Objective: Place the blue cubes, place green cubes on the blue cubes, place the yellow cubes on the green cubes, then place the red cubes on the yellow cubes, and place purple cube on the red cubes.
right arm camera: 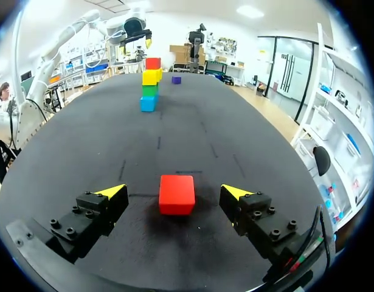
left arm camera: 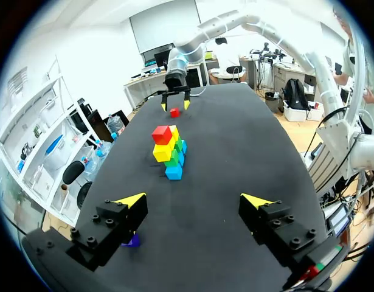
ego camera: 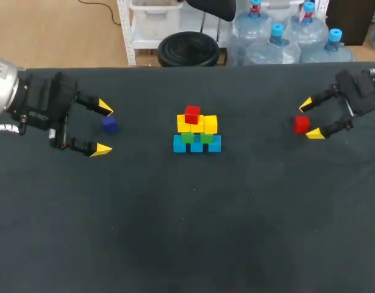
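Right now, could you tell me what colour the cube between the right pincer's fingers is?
The cube is red, seen best in the right wrist view.

left pincer (ego camera: 106, 129) agape | right pincer (ego camera: 310, 119) agape | arms wide apart

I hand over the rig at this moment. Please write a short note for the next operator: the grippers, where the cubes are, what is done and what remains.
Left gripper: open and empty. The purple cube lies on the table close to one finger.
Right gripper: open. The loose red cube sits on the table between its fingers, not gripped.
Stack, mid-table: blue cubes, green cubes, yellow cubes, placed red cube on top.
Left: put the loose red cube on the yellow cubes, then the purple cube on the reds.
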